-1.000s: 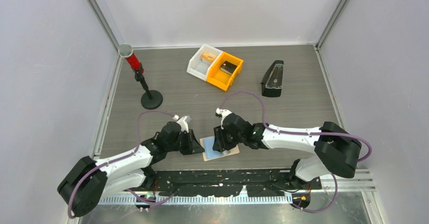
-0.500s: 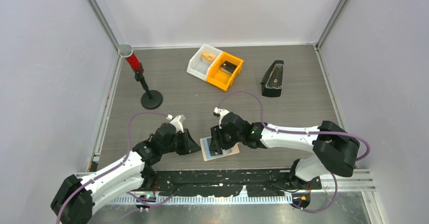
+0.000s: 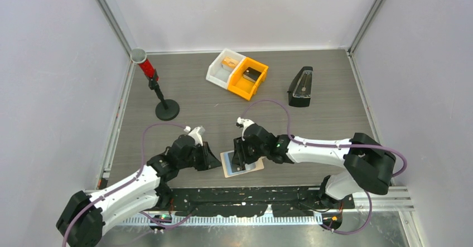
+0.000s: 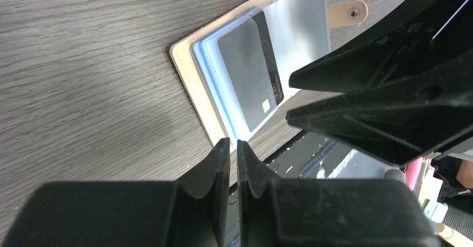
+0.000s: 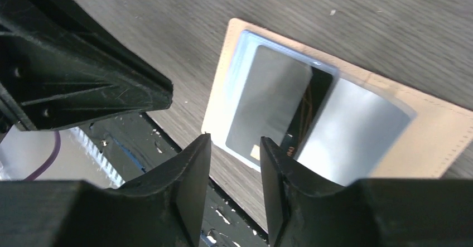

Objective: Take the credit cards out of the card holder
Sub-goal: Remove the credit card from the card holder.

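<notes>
The tan card holder (image 3: 227, 169) lies open near the table's front edge, its tab (image 4: 348, 13) pointing right. In the left wrist view its clear light blue sleeves (image 4: 215, 85) hold a silvery grey card (image 4: 248, 74) over a dark card (image 4: 271, 57). My left gripper (image 3: 216, 162) is shut and empty, its tips (image 4: 233, 144) just off the holder's near corner. My right gripper (image 3: 240, 160) is open above the holder, and its jaws (image 5: 234, 146) straddle the grey card's (image 5: 270, 99) lower corner without touching it. No orange card shows.
White and orange bins (image 3: 237, 73) stand at the back centre. A black wedge case (image 3: 301, 87) is at the back right, and a red cylinder on a black stand (image 3: 156, 85) at the back left. The black rail (image 3: 245, 194) runs just past the table's front edge.
My left arm has moved only slightly and is still left of the holder. The right gripper has shifted slightly left over the holder. Little has changed in the last half second.
</notes>
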Motion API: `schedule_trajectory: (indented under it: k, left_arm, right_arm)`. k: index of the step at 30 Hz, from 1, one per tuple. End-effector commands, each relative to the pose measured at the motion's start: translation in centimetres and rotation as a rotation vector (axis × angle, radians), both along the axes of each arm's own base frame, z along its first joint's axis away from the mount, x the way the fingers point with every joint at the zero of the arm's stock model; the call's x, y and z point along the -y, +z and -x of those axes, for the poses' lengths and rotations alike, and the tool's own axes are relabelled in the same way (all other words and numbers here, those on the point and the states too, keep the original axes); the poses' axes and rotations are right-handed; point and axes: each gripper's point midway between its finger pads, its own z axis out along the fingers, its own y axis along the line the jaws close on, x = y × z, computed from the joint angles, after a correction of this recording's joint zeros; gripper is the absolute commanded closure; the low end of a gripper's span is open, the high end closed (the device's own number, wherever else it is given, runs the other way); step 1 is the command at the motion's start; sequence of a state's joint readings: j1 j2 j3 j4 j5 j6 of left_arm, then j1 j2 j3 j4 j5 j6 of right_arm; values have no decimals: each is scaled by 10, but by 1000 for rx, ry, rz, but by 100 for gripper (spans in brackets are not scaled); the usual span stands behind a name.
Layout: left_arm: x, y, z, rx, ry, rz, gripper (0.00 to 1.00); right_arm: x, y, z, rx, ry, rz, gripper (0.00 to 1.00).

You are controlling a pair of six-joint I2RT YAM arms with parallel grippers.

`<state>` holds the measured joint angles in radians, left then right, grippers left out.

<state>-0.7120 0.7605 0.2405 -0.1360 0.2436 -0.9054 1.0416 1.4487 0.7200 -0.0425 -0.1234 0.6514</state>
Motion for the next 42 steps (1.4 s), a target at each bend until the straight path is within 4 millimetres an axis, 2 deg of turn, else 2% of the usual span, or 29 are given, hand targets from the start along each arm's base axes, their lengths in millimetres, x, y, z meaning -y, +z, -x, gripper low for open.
schedule_trajectory:
  k: [1,10,18,25,29,37,42]
  left_arm:
    - [18,26,-9,55,-54,64,89]
    - [33,20,-19,45,-80,77,94]
    - [38,7,-23,29,-93,67,97]
    - [41,-7,-23,2,-102,50,97]
    - [36,-13,-24,1,-85,29,98]
    - [28,-22,-21,2,-73,-2,98]
    - [26,-28,-20,-7,-68,-15,98]
  right_arm:
    - [14,7,-19,56,-60,25,57]
    - [41,-12,-29,38,-110,51,59]
    - [36,-22,-27,-18,-92,-36,64]
    - [33,-20,-26,-19,-85,-57,65]
    - [30,-15,-28,-13,-82,-70,65]
    - [28,-28,-26,-44,-78,-53,65]
    - [25,-28,-26,-49,-74,-63,65]
